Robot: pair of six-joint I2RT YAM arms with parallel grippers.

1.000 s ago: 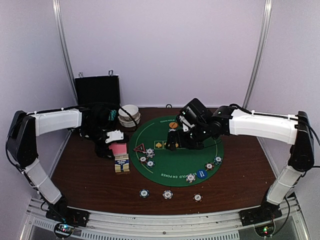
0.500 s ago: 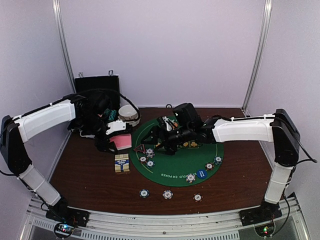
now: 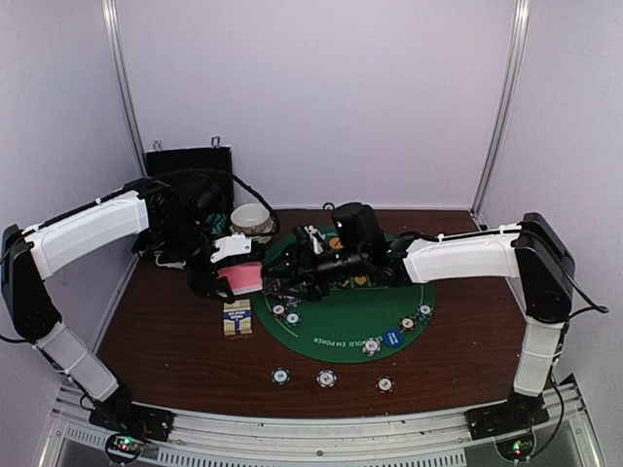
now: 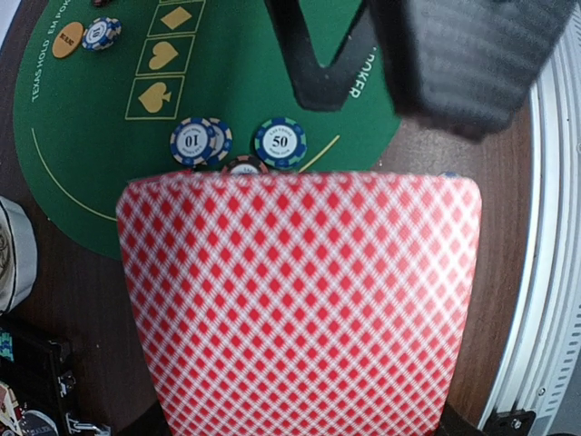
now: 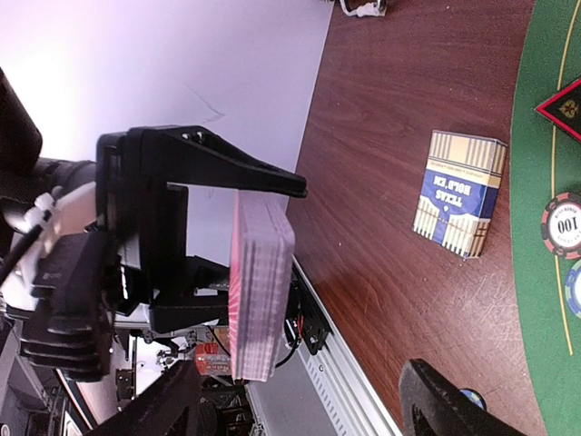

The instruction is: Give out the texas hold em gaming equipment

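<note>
1. Near edge of the surface [image 3: 175,350]: three poker chips [image 3: 326,377] lie in a row, well apart from one another and off the green mat [image 3: 341,321]. The spacing suggests one chip per seat on the near side.

2. The card box [image 3: 237,317] lies flat just beside the mat's left rim. It is probably set aside because the cards are out of it.

3. The left hand [image 5: 272,254] is closed on the deck of cards [image 4: 300,300] and holds it above the surface, over the mat's left rim. Its fingers bear on two opposite edges of the deck, so the red diamond-patterned back is uncovered. This grip likely leaves the top card free to be drawn off.

4. The right hand [image 5: 300,368] faces the deck with its fingers spread wide and holds nothing. It is near the deck but not touching it. It appears positioned to take a card for dealing.

5. On the mat, a "10" chip [image 4: 192,143] and a "50" chip [image 4: 280,141] lie side by side below the deck. The red triangle marker [image 5: 563,104] is near them. A blue button [image 3: 392,339] sits by the near rim and an orange button [image 4: 67,40] on the far side. These appear to be already set out.

6. At the far left, white bowls [image 3: 251,219] and a black case [image 3: 190,175] stand off the mat.
</note>
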